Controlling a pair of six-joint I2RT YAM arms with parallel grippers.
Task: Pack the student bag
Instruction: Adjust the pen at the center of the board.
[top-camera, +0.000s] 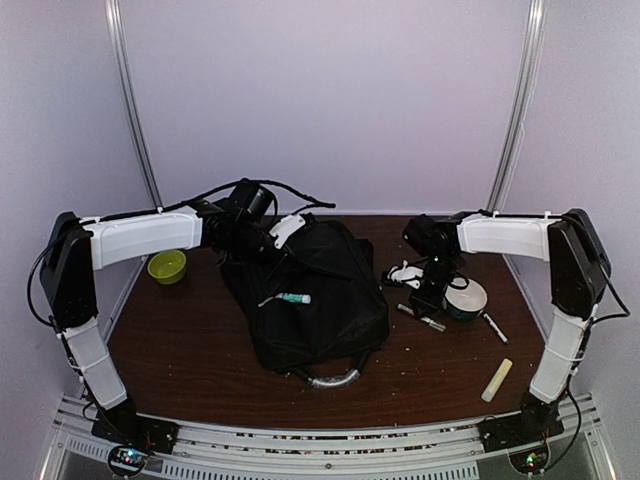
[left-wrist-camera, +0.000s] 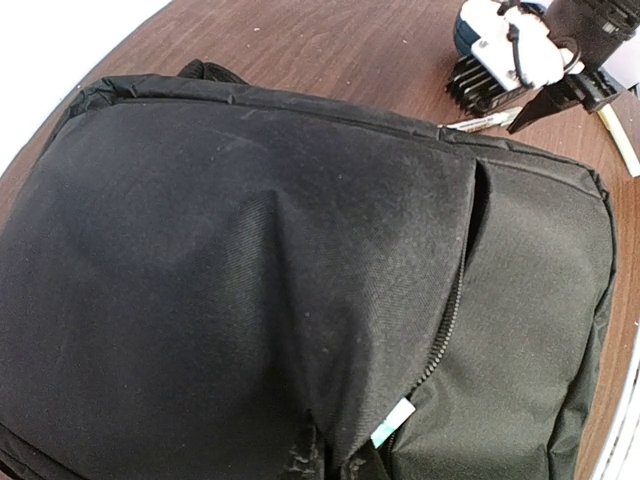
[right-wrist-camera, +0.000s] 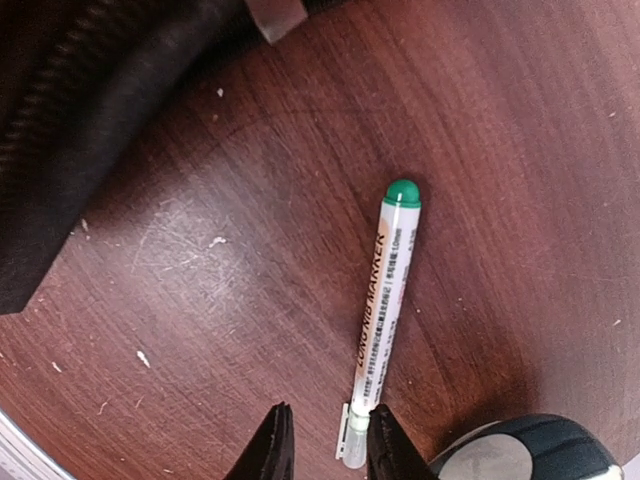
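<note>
- Top external: large black soft fabric backpack (top-camera: 330, 300) lies mid brown counter (top-camera: 190, 340); left tool (top-camera: 284, 230) at its far edge, grip unreadable.
- Right wrist: right tool (right-wrist-camera: 328, 440) parted, green-capped white marker (right-wrist-camera: 385, 300) tail between its fingers.

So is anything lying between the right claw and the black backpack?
Nothing visible: only bare table separates the right gripper from the student bag. The green-capped marker lies at the gripper, off that line.
</note>
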